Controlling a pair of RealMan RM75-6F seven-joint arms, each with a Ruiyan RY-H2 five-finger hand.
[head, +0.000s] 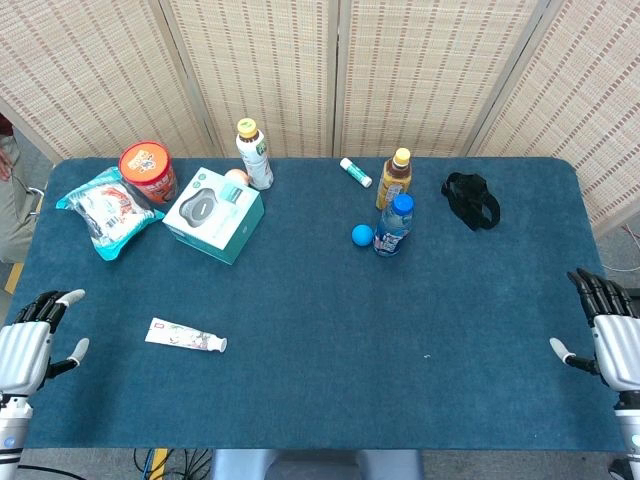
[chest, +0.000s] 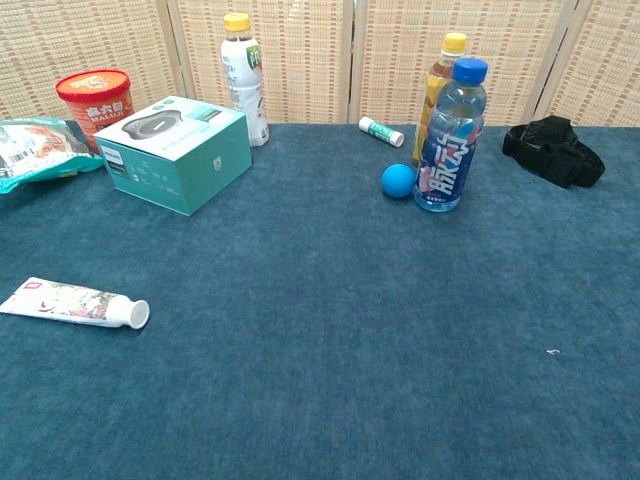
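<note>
My left hand (head: 28, 345) hovers at the table's left front edge, fingers apart, holding nothing; a white toothpaste tube (head: 185, 337) (chest: 75, 303) lies nearest to it. At the right front edge my right hand (head: 608, 338) is likewise spread and empty, far from any object. Neither hand shows in the chest view. Mid-table stand a blue-capped water bottle (head: 393, 225) (chest: 451, 137) and a yellow-capped brown drink bottle (head: 394, 177) (chest: 441, 76), with a small blue ball (head: 362, 235) (chest: 399, 180) beside them.
A teal box (head: 213, 213) (chest: 176, 151), a white bottle (head: 254, 154) (chest: 243, 78), a red tub (head: 147, 170) (chest: 95, 99) and a snack bag (head: 105, 209) (chest: 38, 148) sit at the back left. A white tube (head: 355, 172) (chest: 381, 131) and a black strap (head: 470, 199) (chest: 553, 150) lie further right.
</note>
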